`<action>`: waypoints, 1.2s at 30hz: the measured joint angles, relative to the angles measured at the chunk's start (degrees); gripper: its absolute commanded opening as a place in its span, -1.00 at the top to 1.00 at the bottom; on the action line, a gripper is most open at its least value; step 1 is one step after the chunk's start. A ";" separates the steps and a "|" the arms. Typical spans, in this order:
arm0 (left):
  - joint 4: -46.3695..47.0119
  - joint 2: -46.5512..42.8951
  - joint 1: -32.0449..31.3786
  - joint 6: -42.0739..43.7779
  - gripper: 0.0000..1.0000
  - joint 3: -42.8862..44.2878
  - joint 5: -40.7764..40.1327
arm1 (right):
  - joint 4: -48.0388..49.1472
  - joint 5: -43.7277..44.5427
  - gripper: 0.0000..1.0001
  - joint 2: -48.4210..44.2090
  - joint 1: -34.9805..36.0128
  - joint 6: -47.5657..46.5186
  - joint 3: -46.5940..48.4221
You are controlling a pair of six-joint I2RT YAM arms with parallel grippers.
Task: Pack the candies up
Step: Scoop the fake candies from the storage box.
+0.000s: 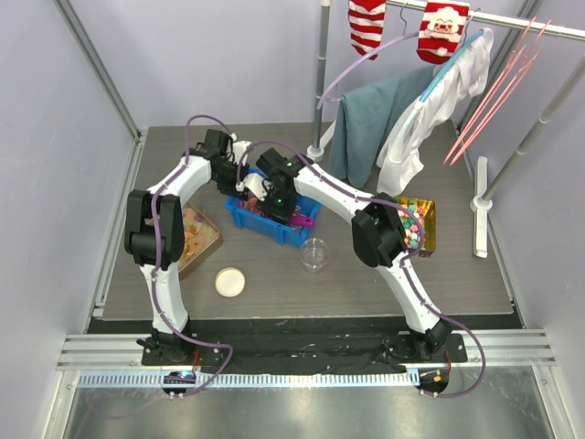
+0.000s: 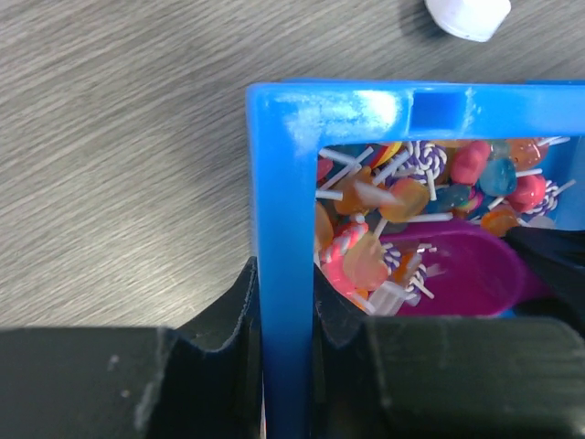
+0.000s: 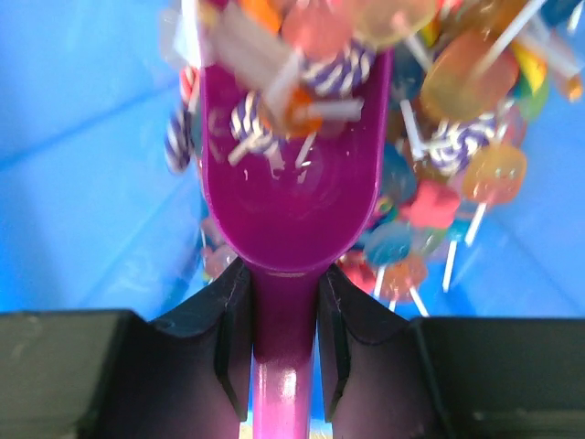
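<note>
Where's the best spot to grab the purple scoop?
Grab the purple scoop by its thin handle, coming from the end away from the bowl. The handle is slim and straight; the bowl is wide and among the candies. The right gripper holds it so.

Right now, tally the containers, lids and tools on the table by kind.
Blue bin: 1
Purple scoop: 1
Clear cup: 1
Round lid: 1
Candy boxes: 2 (left box, right box)
Total: 6

I can read no writing, label, brand or number anywhere: none on the blue bin (image 2: 279,229), the purple scoop (image 3: 292,210) or the hanging socks (image 1: 367,26).
</note>
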 measured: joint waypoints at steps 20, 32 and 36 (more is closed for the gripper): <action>0.13 0.79 3.63 -1.20 1.00 -0.07 5.57 | 20.52 -4.57 0.98 -8.81 -2.32 4.90 -16.59; 0.11 0.90 4.59 -1.92 1.00 -0.11 6.47 | 22.58 -3.93 0.98 -11.43 -3.52 5.49 -19.19; -0.28 0.90 4.66 -1.90 1.00 -0.11 6.43 | 22.12 -3.41 0.98 -12.04 -3.98 5.49 -19.19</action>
